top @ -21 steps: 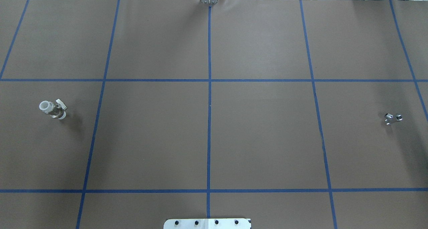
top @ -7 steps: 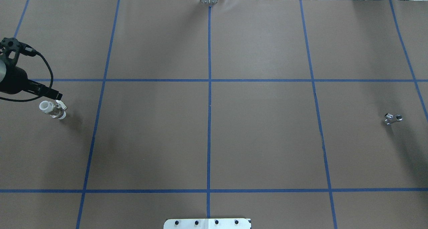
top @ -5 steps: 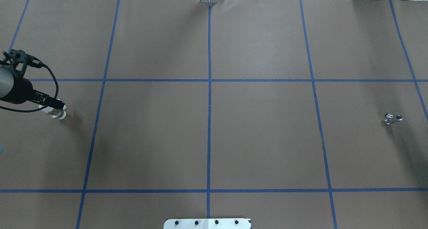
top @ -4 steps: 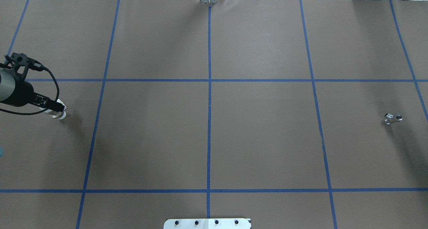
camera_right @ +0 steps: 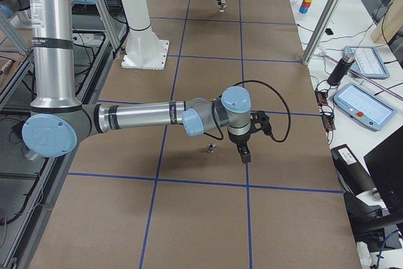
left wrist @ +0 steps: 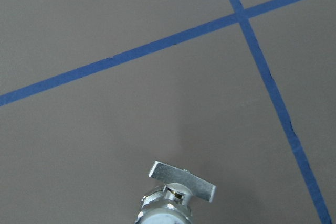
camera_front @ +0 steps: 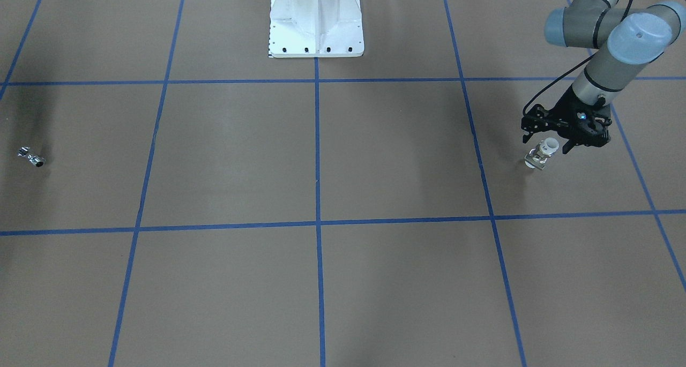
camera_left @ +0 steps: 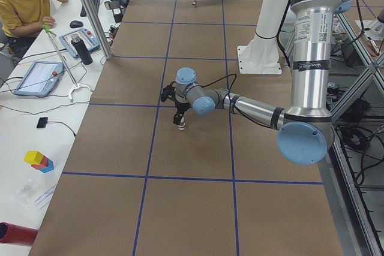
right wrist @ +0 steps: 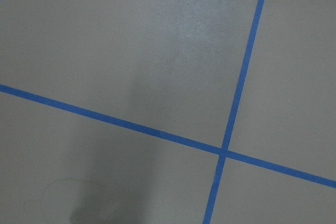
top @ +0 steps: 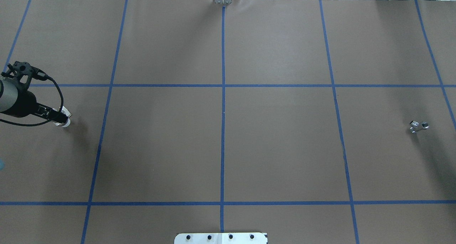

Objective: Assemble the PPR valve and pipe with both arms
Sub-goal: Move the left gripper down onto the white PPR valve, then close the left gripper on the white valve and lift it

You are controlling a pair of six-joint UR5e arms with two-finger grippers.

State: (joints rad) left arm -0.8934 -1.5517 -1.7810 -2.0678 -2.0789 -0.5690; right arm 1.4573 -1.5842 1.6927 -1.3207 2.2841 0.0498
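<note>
Left gripper hangs low over the PPR valve with its jaws spread, one finger on each side of the white collar. Whether the pads touch it I cannot tell. The valve stands on end near the left end of the table, with its long axis upright, the collar on top and the flat tab jutting sideways. In the overhead view the gripper hides most of the valve, while the left wrist view looks down on tab and collar at its lower edge. The pipe lies on its side, well apart at the right end. Only the exterior right view shows the right gripper, just beside the pipe, and its opening cannot be read there.
</note>
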